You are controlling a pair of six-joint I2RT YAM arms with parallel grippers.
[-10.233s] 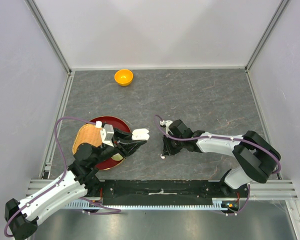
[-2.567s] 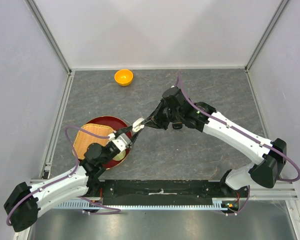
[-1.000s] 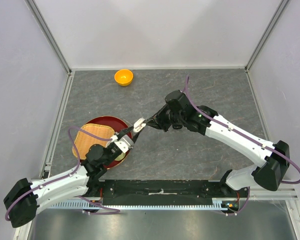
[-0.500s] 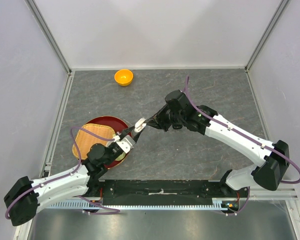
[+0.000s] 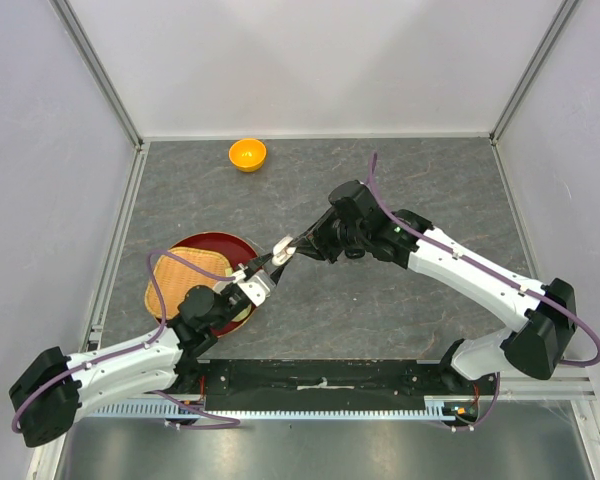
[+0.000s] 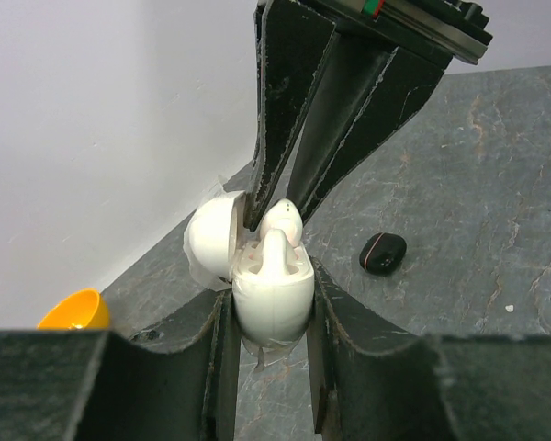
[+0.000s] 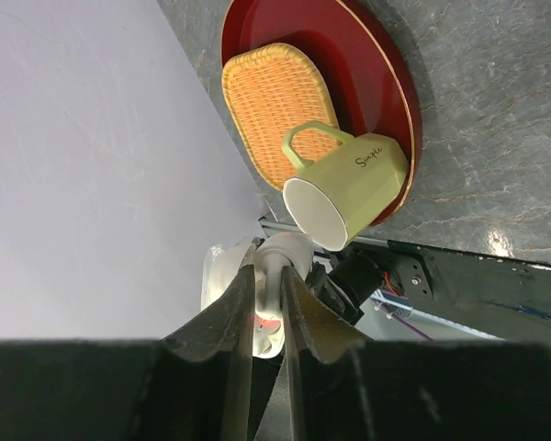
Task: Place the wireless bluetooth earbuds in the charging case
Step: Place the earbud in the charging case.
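Our left arm (image 5: 120,362) reaches in from the near-left corner of the counter (image 5: 380,330). Its left gripper (image 5: 263,268) is clamped on the open white case (image 6: 271,294), held left of centre. Our right arm (image 5: 460,268) stretches over from the near-right corner, and the right gripper (image 6: 280,213) pinches one white bud (image 6: 283,223) at the case's mouth. We count one black case (image 6: 383,253), one bowl (image 5: 247,154), one plate (image 7: 386,83), one tray (image 7: 275,110) and one mug (image 7: 349,184). Ten seconds ago the right gripper sat low by the near edge, while the left already held the case.

Earbud (image 6: 282,220) lower end hidden inside case (image 6: 272,299); black obj (image 6: 383,253) blurry, maybe 2nd case.
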